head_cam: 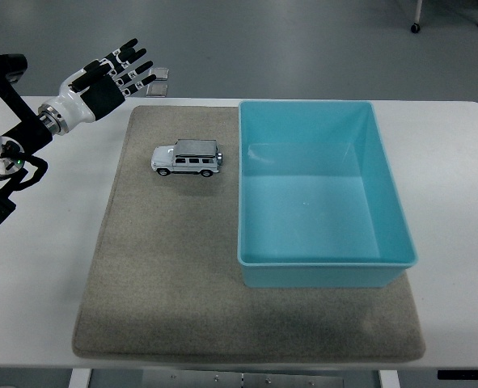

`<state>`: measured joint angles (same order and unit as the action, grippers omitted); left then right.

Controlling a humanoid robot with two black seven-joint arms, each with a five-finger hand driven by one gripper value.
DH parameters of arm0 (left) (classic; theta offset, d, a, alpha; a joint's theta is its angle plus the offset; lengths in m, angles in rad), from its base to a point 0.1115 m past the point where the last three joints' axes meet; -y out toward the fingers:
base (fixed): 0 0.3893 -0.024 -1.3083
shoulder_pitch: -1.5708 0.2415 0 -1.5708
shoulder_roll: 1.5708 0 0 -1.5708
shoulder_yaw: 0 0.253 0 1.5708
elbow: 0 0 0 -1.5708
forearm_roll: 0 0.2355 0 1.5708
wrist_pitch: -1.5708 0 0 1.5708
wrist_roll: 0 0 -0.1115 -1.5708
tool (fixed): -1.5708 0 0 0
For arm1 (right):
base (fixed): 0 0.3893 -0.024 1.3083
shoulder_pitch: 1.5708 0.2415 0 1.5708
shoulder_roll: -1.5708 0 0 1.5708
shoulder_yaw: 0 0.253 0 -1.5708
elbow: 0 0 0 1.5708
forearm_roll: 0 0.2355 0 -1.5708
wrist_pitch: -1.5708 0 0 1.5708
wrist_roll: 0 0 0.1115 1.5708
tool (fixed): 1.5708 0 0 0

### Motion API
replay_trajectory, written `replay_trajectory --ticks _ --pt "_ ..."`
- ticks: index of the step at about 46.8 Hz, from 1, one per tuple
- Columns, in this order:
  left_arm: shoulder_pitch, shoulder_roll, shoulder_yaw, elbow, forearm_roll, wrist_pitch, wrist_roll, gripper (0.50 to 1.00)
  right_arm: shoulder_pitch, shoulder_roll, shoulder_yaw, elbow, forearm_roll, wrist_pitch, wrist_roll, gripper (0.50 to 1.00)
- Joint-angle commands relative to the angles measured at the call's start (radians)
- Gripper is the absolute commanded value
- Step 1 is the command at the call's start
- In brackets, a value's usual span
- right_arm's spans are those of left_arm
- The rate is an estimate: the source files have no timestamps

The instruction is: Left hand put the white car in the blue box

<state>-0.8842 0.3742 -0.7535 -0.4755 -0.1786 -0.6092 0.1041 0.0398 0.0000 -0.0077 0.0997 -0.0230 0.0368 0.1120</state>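
We see the left hand w/ fingers spread, holding nothing, over the table's far-left corner. White car sits on the mat, just left of the blue box.

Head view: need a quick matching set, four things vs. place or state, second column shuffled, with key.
1. white car
2. blue box
3. left hand
4. mat

A. empty, on the mat's right part
B. fingers spread, holding nothing, over the table's far left corner
C. lies flat on the white table
D. on the mat, left of the box, apart from it

Pairs: 1-D, 2-A, 3-B, 4-C
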Motion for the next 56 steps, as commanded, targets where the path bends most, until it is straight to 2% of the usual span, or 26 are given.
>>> replay_trajectory --ticks 1,5,9,15,25,33,39,52,56 --pt "0.004 0.017 0.014 -0.006 0.013 -0.002 -0.001 1.000 0.000 0.000 0.000 0.000 0.000 0.000 0.000 0.936" --pt "0.005 0.035 0.019 -0.008 0.019 -0.002 -0.001 0.999 0.000 0.000 0.000 0.000 0.000 0.000 0.000 0.936" --pt "0.005 0.038 0.019 -0.006 0.050 -0.002 -0.023 0.999 0.000 0.000 0.000 0.000 0.000 0.000 0.000 0.936" --pt "-0.006 0.061 0.019 -0.014 0.195 -0.002 -0.092 0.999 0.000 0.000 0.000 0.000 0.000 0.000 0.000 0.936" --pt "-0.007 0.150 0.019 -0.136 0.484 -0.002 -0.239 0.996 0.000 0.000 0.000 0.000 0.000 0.000 0.000 0.936" --pt "-0.007 0.196 0.020 -0.182 0.692 -0.002 -0.291 0.992 0.000 0.000 0.000 0.000 0.000 0.000 0.000 0.936" --pt "-0.002 0.258 0.043 -0.267 0.815 0.002 -0.331 0.990 0.000 0.000 0.000 0.000 0.000 0.000 0.000 0.936" --pt "-0.001 0.371 0.141 -0.466 1.054 0.196 -0.394 0.986 0.000 0.000 0.000 0.000 0.000 0.000 0.000 0.936" --pt "-0.001 0.391 0.161 -0.520 1.140 0.227 -0.409 0.986 0.000 0.000 0.000 0.000 0.000 0.000 0.000 0.936"
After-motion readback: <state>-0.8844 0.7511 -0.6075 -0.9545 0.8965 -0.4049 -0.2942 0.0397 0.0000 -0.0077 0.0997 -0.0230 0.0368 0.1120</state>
